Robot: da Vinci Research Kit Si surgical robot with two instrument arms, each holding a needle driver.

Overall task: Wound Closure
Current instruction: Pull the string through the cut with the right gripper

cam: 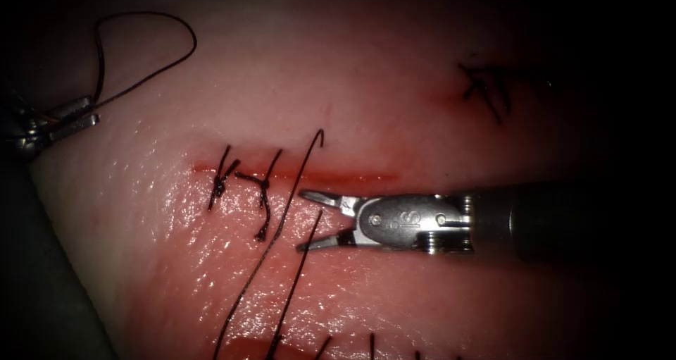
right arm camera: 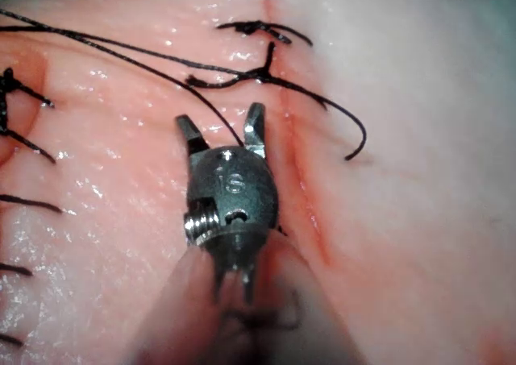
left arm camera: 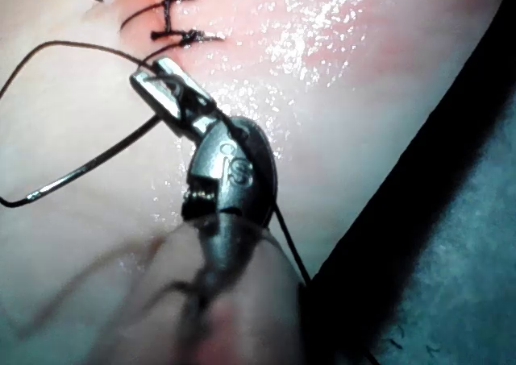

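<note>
Right gripper point(cam: 310, 222): jaws apart, empty, straddling thread point(cam: 296, 289) beside the cut point(cam: 338, 177); left gripper point(cam: 88, 117): clamped on needle point(left arm camera: 89, 167) (off the tissue point(cam: 394, 99)).

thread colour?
Black thread, clearest in the right wrist view, crossing the pink tissue.

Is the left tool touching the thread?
Touching: the left wrist view shows the left tool shut on the needle, with the thread trailing from it. The right tool is open, holding nothing.
</note>
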